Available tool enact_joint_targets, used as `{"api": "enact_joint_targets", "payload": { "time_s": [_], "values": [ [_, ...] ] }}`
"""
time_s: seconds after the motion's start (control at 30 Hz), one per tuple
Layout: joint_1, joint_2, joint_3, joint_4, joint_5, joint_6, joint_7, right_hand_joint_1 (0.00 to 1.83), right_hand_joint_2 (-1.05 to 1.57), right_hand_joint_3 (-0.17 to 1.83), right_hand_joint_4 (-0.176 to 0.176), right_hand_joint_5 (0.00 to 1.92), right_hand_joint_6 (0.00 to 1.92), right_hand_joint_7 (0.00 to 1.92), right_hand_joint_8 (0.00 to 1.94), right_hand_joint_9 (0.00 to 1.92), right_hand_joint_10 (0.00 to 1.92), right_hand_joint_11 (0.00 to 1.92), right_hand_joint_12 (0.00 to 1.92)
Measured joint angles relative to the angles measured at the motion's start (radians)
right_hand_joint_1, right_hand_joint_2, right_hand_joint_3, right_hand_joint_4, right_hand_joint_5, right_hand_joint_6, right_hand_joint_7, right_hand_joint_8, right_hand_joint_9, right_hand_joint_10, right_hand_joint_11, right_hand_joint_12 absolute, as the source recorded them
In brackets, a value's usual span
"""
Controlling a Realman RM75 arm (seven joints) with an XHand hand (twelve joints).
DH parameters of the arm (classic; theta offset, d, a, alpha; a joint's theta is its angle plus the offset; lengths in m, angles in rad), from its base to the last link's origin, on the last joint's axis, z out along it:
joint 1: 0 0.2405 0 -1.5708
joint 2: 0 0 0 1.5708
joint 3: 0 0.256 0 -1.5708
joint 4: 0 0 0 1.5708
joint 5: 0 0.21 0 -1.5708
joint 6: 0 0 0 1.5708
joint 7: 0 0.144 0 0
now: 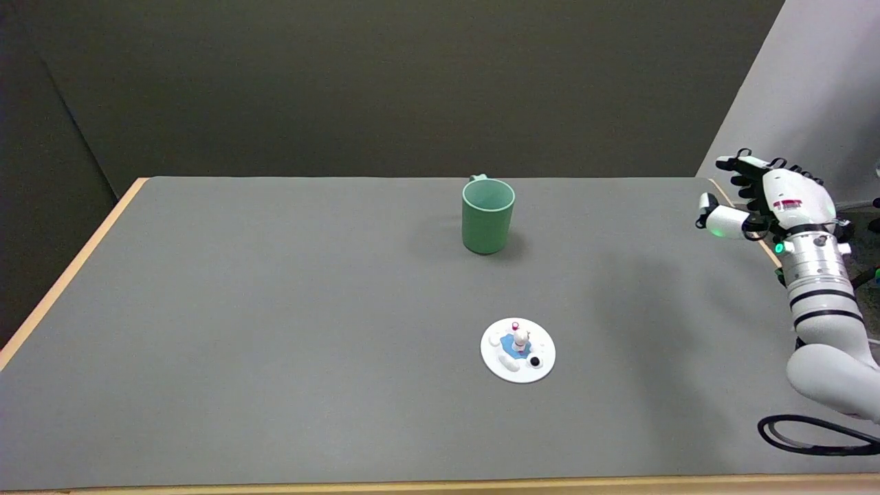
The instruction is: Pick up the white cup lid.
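Note:
The white cup lid lies flat on the grey table, right of centre and toward the near edge. It carries a small blue patch, a little white figure and a black dot on top. My right hand hovers in the air above the table's far right edge, well to the right of the lid and farther back. Its fingers are spread apart and hold nothing.
A green mug stands upright behind the lid, toward the table's far side. A black cable loops at the lower right beside my right arm. The table's wooden edges run along the left, right and near sides.

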Motion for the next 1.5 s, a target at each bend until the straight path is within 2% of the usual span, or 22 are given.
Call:
{"api": "enact_joint_targets", "payload": {
  "time_s": [0.03,0.2,0.27,0.4,0.43,0.5,0.6,0.67,0.77,0.83,0.87,0.97,1.27,1.5],
  "values": [
    [-0.01,0.0,0.004,-0.005,-0.003,-0.001,0.009,0.54,0.67,1.02,0.175,0.58,0.2,0.73,0.2,0.88,0.26,0.95,0.47],
    [-0.075,-0.001,0.041,-0.051,-0.026,-0.012,0.048,0.55,0.67,1.02,0.174,0.58,0.2,0.74,0.2,0.89,0.27,0.95,0.47],
    [-0.105,-0.005,0.062,-0.079,-0.039,-0.021,0.059,0.62,0.69,0.95,0.161,0.58,0.18,0.74,0.19,0.91,0.25,0.97,0.44],
    [-0.158,-0.013,0.095,-0.138,-0.064,-0.046,0.078,0.62,0.69,0.95,0.149,0.56,0.18,0.74,0.2,0.91,0.25,0.97,0.45],
    [-0.175,-0.016,0.104,-0.161,-0.072,-0.056,0.084,0.57,0.68,1.03,0.147,0.56,0.19,0.74,0.2,0.89,0.28,0.96,0.49],
    [-0.196,-0.019,0.11,-0.193,-0.083,-0.072,0.091,0.58,0.68,1.03,0.141,0.55,0.19,0.74,0.2,0.89,0.27,0.96,0.5],
    [-0.215,-0.021,0.107,-0.239,-0.095,-0.088,0.099,0.65,0.71,0.95,0.141,0.56,0.18,0.74,0.2,0.9,0.24,0.96,0.46],
    [-0.222,-0.021,0.096,-0.269,-0.102,-0.098,0.104,0.61,0.7,1.04,0.135,0.56,0.19,0.74,0.19,0.88,0.27,0.95,0.5],
    [-0.228,-0.019,0.078,-0.31,-0.113,-0.111,0.109,0.63,0.71,1.03,0.15,0.56,0.19,0.75,0.2,0.89,0.28,0.95,0.49],
    [-0.23,-0.016,0.064,-0.338,-0.124,-0.12,0.113,0.67,0.73,0.97,0.144,0.56,0.18,0.75,0.2,0.89,0.26,0.96,0.46],
    [-0.23,-0.015,0.06,-0.348,-0.13,-0.123,0.115,0.64,0.71,1.04,0.147,0.55,0.18,0.75,0.2,0.88,0.28,0.95,0.48],
    [-0.229,-0.012,0.038,-0.382,-0.152,-0.137,0.119,0.63,0.72,1.04,0.127,0.53,0.18,0.74,0.2,0.87,0.27,0.94,0.48],
    [-0.187,0.005,-0.075,-0.446,-0.201,-0.167,0.127,0.61,0.71,1.03,0.121,0.52,0.18,0.69,0.19,0.79,0.25,0.77,0.57],
    [-0.161,0.009,-0.148,-0.472,-0.259,-0.191,0.123,0.61,0.7,1.03,0.094,0.5,0.19,0.63,0.18,0.75,0.24,0.65,0.63]
  ]
}}
